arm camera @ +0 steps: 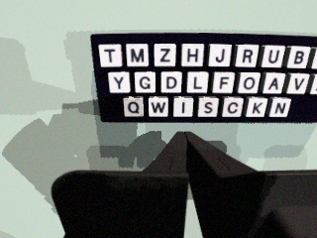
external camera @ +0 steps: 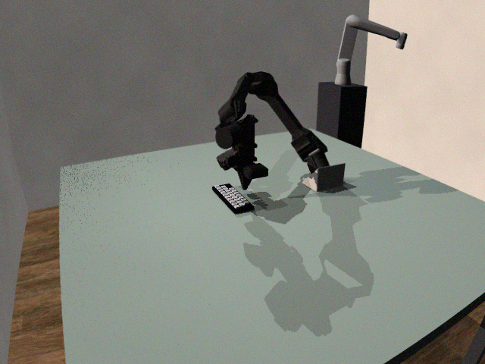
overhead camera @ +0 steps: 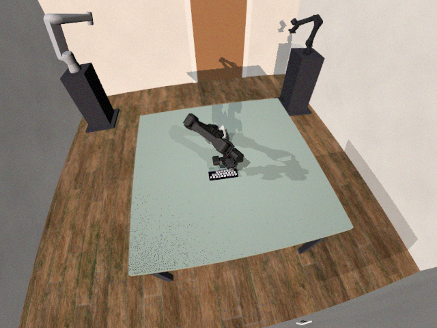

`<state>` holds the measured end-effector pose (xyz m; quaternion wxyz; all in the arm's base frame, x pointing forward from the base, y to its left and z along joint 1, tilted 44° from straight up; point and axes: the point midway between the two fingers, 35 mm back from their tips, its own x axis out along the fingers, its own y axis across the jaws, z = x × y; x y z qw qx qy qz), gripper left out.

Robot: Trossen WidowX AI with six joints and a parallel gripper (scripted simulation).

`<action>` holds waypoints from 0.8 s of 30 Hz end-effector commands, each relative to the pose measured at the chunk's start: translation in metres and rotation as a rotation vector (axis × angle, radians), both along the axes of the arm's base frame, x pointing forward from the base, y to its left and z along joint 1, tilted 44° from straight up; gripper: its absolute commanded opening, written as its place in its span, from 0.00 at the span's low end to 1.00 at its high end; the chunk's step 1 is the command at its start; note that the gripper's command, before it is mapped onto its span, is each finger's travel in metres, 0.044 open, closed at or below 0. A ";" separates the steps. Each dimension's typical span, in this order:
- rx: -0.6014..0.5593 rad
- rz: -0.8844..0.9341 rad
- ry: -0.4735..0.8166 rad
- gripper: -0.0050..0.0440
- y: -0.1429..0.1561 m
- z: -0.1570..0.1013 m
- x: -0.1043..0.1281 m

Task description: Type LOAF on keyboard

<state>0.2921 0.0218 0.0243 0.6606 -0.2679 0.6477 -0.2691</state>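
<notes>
A small black keyboard (overhead camera: 222, 178) with white letter keys lies on the pale green table, also in the exterior view (external camera: 233, 198) and in the wrist view (arm camera: 208, 76). Its rows read T M Z H J R U B, then Y G D L F O A V, then Q W I S C K N; its right end is cut off in the wrist view. My gripper (arm camera: 182, 138) is shut and empty, its tips pressed together into a point. The point sits just off the keyboard's near edge, below the I and S keys. In the exterior view the gripper (external camera: 245, 183) hovers beside the keyboard's long side.
My arm's base (external camera: 325, 177) is fixed on the table behind the keyboard. Two other arms stand on dark pedestals off the table, a white one (overhead camera: 70, 63) and a black one (overhead camera: 305, 35). The wood floor surrounds the table.
</notes>
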 end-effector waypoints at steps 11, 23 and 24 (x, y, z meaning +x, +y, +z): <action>0.004 -0.002 -0.003 0.10 -0.005 0.011 0.029; 0.004 -0.002 -0.003 0.10 -0.017 -0.001 0.029; 0.004 -0.002 -0.003 0.10 -0.018 -0.002 0.029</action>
